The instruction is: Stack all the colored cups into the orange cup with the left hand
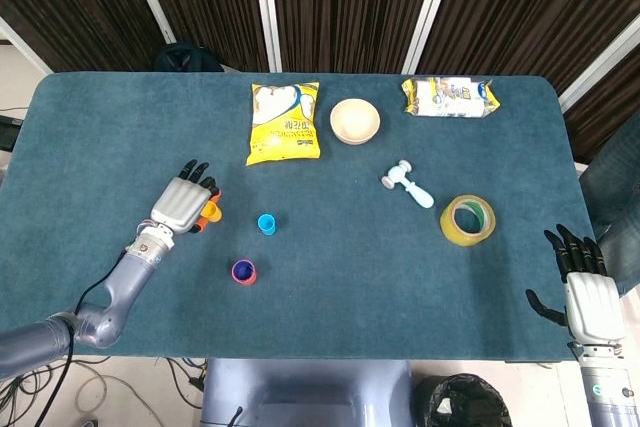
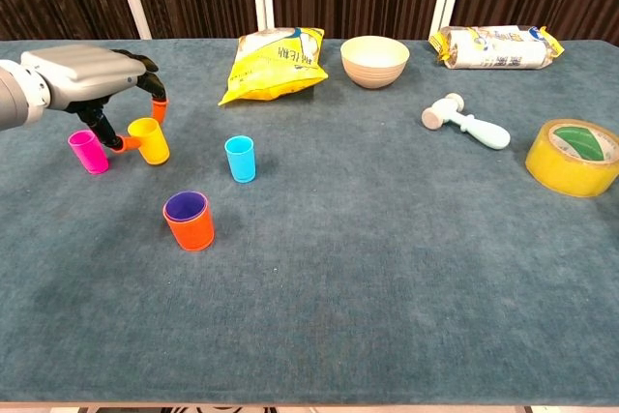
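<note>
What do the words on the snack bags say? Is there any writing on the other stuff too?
Yellow snack bag: it has printing, but too small and blurred to read.
White and yellow packet: also printed, also too blurred to read.
Tape roll: no writing shows.
Cups, bowl and the small white hammer-shaped toy: no writing shows.
So nothing here can be read.

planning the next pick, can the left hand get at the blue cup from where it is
Probably yes. The left hand is at the yellow cup, and the blue cup stands alone just beyond it with nothing between.
</note>
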